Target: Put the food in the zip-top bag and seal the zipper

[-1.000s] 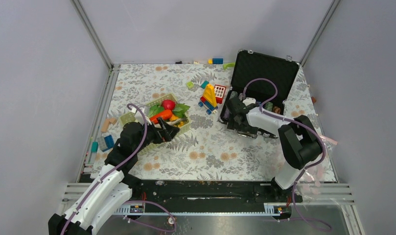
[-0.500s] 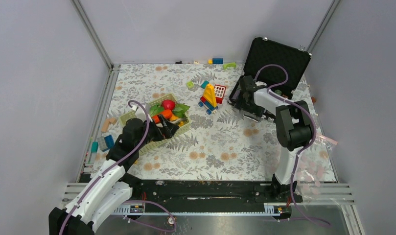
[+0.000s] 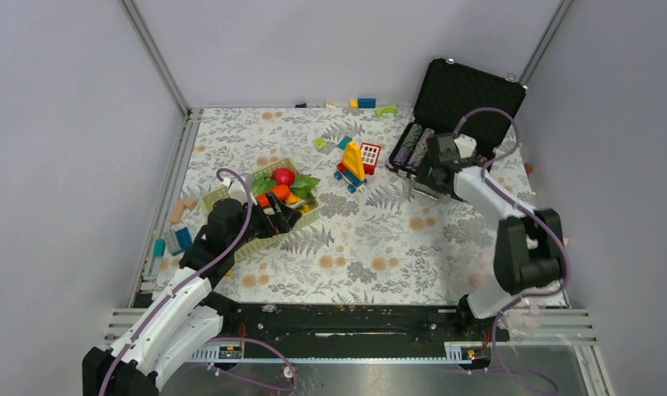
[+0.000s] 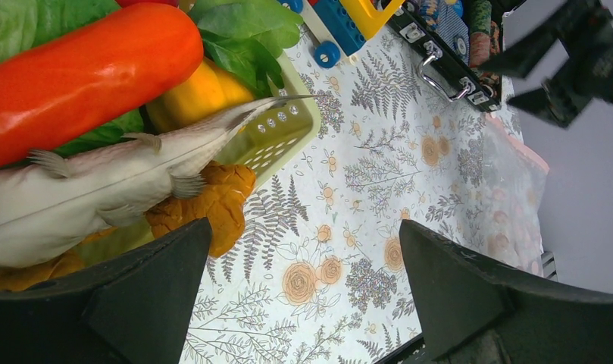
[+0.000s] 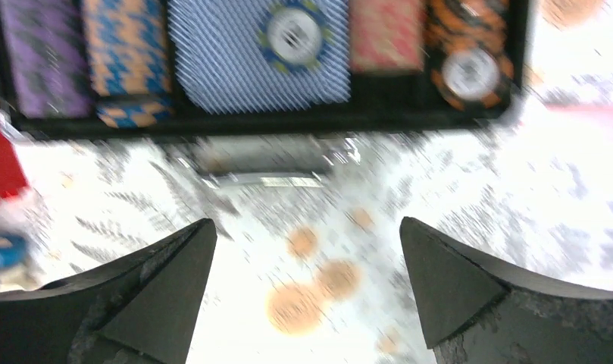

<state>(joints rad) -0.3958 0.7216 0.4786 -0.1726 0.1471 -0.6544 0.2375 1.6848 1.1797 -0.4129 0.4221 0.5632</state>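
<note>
While both stand open and empty, the left gripper (image 3: 280,221) hovers at the basket's (image 4: 284,133) near rim. In the top view the food (image 3: 282,176) lies at its 12 o'clock, with the carrot's (image 4: 83,68) axis running 8 to 2 o'clock. The zip-top bag (image 4: 511,205) lies at the worktop's (image 3: 363,239) 4 o'clock edge, nearer the right gripper (image 3: 426,171).

Floral table (image 3: 371,256): green basket (image 4: 280,136), block build (image 3: 352,162), open chip case (image 3: 470,87), loose blocks (image 3: 181,239), zip-top bag (image 4: 511,205).
</note>
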